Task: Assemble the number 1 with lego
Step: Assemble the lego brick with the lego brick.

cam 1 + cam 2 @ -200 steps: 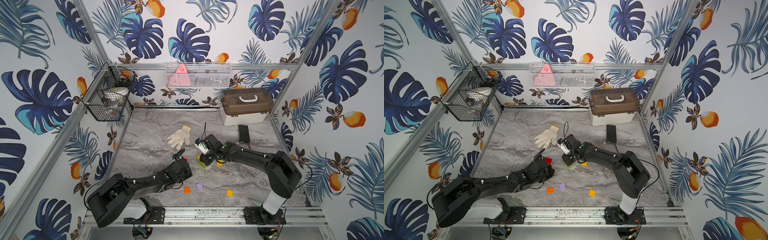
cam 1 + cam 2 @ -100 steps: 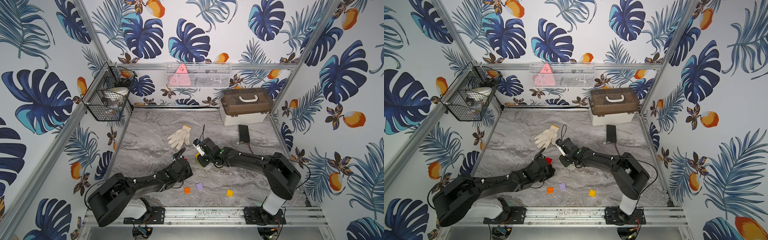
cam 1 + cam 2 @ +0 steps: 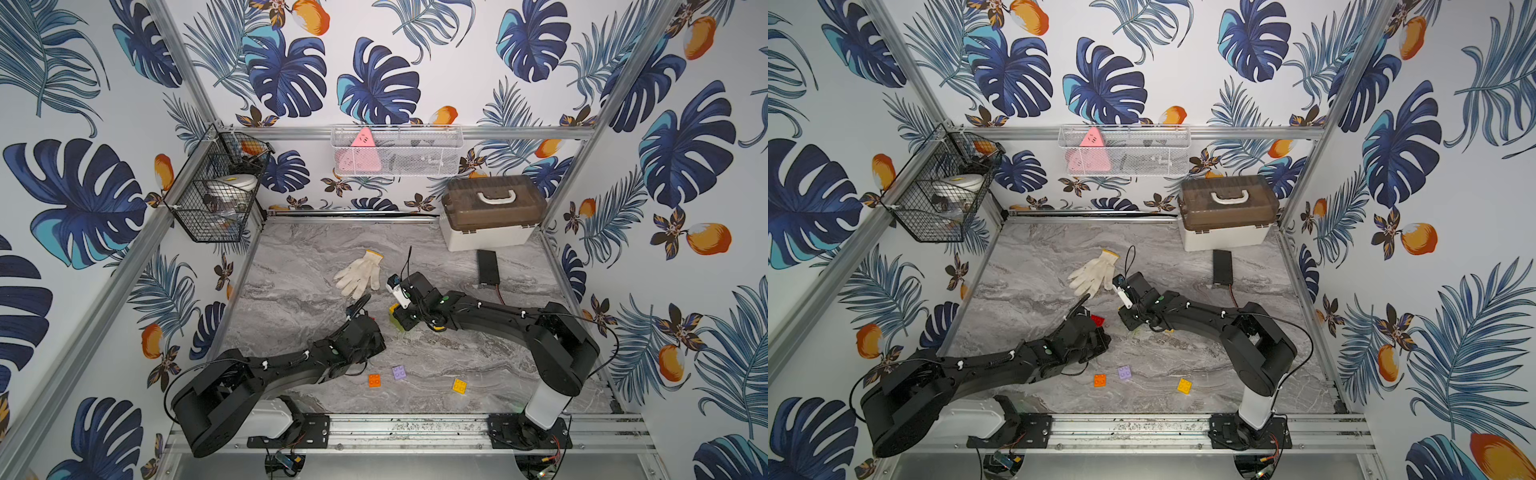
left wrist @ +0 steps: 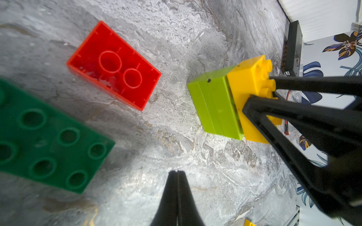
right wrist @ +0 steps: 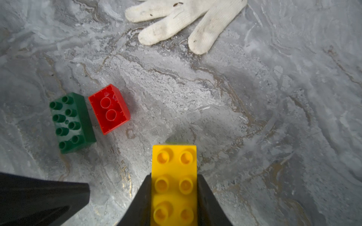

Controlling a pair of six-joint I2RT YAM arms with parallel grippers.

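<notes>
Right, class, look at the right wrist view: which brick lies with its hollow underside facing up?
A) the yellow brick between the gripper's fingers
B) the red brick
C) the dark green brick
B: the red brick shows an open underside with two round tubes inside, while the dark green brick and the yellow brick both show their studs.

The desk (image 5: 274, 117) is grey marble with brownish veins, and the walls (image 3: 457, 83) are white, printed with navy and teal leaves and orange fruit. There are a yellow brick (image 5: 174, 176), a lime green brick (image 4: 215, 109), a red brick (image 5: 109, 109), a dark green brick (image 5: 72, 121), an orange brick (image 3: 374, 380), a lilac brick (image 3: 399, 372) and a small yellow brick (image 3: 459, 386). The glove (image 5: 182, 21) is off-white, flecked with dark specks.
</notes>
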